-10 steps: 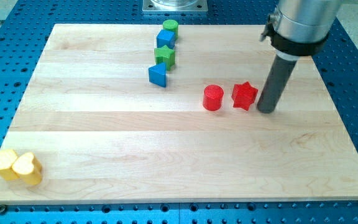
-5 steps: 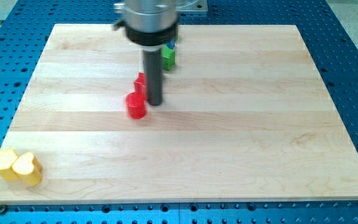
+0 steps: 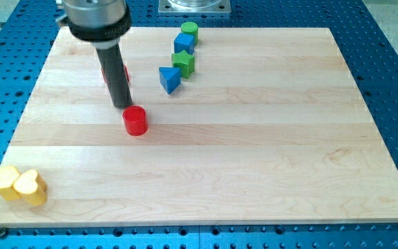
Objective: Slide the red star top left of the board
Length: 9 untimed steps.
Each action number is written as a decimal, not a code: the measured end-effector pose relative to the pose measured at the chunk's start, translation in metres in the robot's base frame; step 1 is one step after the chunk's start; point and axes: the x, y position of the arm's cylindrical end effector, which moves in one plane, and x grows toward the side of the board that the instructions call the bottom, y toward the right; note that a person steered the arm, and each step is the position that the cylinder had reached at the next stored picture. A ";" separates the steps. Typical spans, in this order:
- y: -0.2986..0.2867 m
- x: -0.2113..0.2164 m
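Behind my tip (image 3: pixel 122 106), red star (image 3: pixel 125 72); smooth wooden board (image 3: pixel 254 152).

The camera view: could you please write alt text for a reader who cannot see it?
My tip rests on a wooden board, with the red star mostly hidden behind the rod and a red cylinder just below and to the right of the tip. Blue and green blocks cluster near the view's top centre; two yellow blocks sit at the bottom left corner.

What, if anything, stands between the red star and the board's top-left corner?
Nothing visible does. The red star sits mostly hidden behind the rod, just above my tip. The bare board runs from it up to the corner; the red cylinder lies below the tip.
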 end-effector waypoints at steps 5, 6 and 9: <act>-0.082 -0.124; -0.062 -0.085; 0.078 0.120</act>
